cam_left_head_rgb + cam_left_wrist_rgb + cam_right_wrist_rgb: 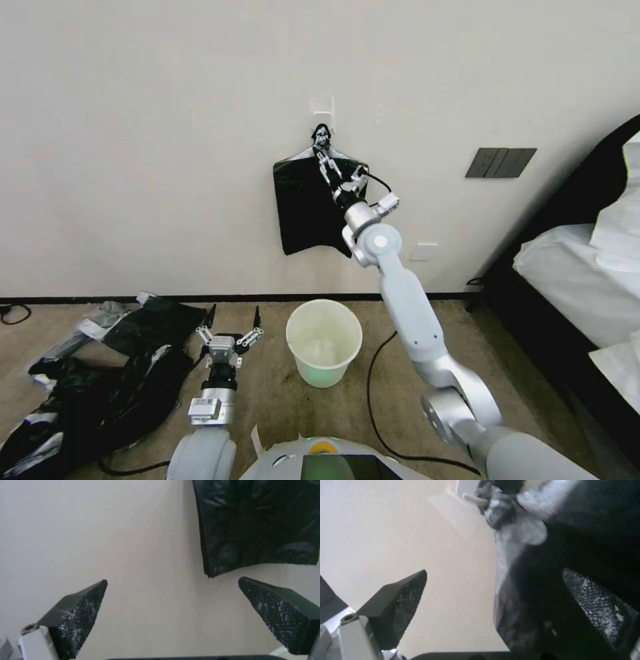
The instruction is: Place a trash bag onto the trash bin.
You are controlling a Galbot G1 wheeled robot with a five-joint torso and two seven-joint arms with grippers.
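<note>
I have the right arm stretched up to the wall (133,133), with the right gripper (323,150) at the gathered top of the trash bag (303,213). The bag hangs flat against the wall from a small white hook (323,107), above the trash bin (324,341) and a little to its left. In my right wrist view the jaws stand wide apart: one textured pad (403,605) is out in front of bare wall, the other pad (596,607) lies over the black plastic, and the bag's silvery bunched neck (506,517) sits between them just below the hook's peg (474,498). The pads are not clamped on anything that I can see, though I cannot tell whether the far pad touches the film.

My left arm is low, with the left gripper (231,325) above the carpet (280,413) just left of the bin, pointing at the wall. Its fingers are spread wide and hold nothing; its wrist view looks between the two pads at plain wall, with the bag's lower corner (213,572) hanging above the gap.

The bin stands upright on the carpet near the foot of the wall, open, white with a green tint low down. A heap of black and grey plastic sheets (100,393) lies on the carpet at the left, apart from the bin
</note>
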